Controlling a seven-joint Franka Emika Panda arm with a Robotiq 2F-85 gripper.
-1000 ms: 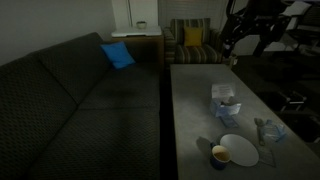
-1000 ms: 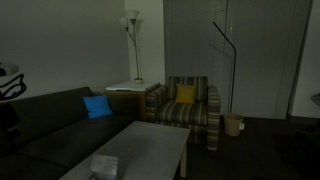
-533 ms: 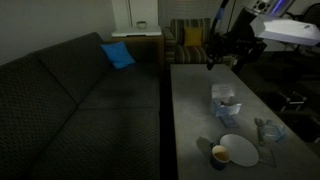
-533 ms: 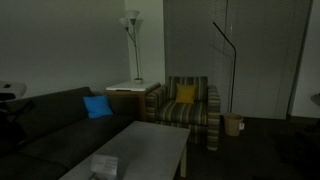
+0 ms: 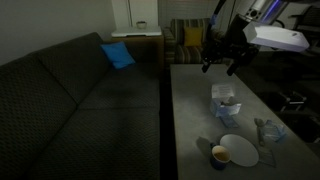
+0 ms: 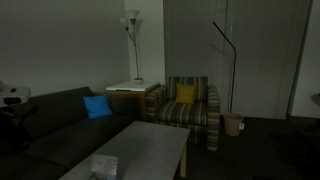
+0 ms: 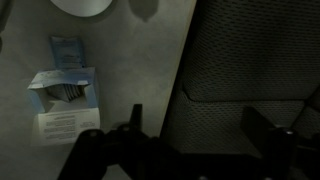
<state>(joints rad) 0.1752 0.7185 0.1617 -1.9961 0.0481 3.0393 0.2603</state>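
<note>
Charcoal woven-fabric sofa (image 5: 90,100), bearing a bright blue square cushion (image 5: 117,55), flanks the grey tabletop (image 5: 195,120). Over the tabletop's far end hovers the black gripper (image 5: 220,68), fingers (image 7: 135,120) spread wide and empty. Near it on the tabletop sits a small open blue-and-white cardboard carton (image 5: 225,100), likely light and crushable and best taken by its side walls. Its label print is unreadable. A round white plate (image 5: 238,150) lies nearer the camera.

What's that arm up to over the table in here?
A robot arm's black gripper hovers with jaws open and empty above the far end of the long grey table. Nearest it lies a small white-and-blue box; a round white plate sits farther along. Nothing is being touched.
</note>
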